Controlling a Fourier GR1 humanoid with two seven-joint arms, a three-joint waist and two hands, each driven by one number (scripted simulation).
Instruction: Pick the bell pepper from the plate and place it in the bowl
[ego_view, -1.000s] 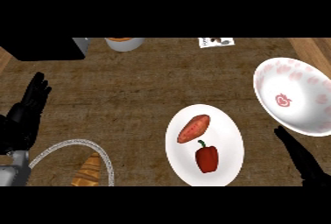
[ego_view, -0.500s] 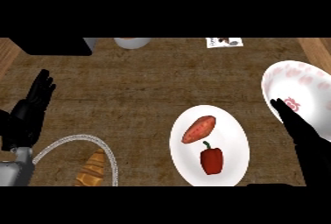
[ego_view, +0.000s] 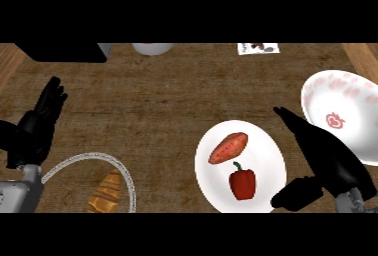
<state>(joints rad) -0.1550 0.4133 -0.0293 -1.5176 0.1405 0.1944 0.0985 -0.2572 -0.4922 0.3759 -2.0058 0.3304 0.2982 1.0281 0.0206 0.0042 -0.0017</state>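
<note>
Brown tabletop (ego_view: 162, 110): pepper (ego_view: 242, 184) lies on the plate's (ego_view: 260, 150) near half; the right hand (ego_view: 325, 152), fingers (ego_view: 289, 119) open, hovers between plate and bowl (ego_view: 325, 95), apparently lining up its grasp.

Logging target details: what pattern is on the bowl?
The bowl is white with pink-red blotches round the rim; head view.

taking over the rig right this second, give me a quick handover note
Left hand: open, resting at the left edge, holding nothing.
Right hand: open, between plate and bowl, thumb by the plate's rim, holding nothing.
Bell pepper: on the plate, below a reddish vegetable.
Done: no grasp yet. Left: grasp the bell pepper, lift it, set it in the bowl.
</note>
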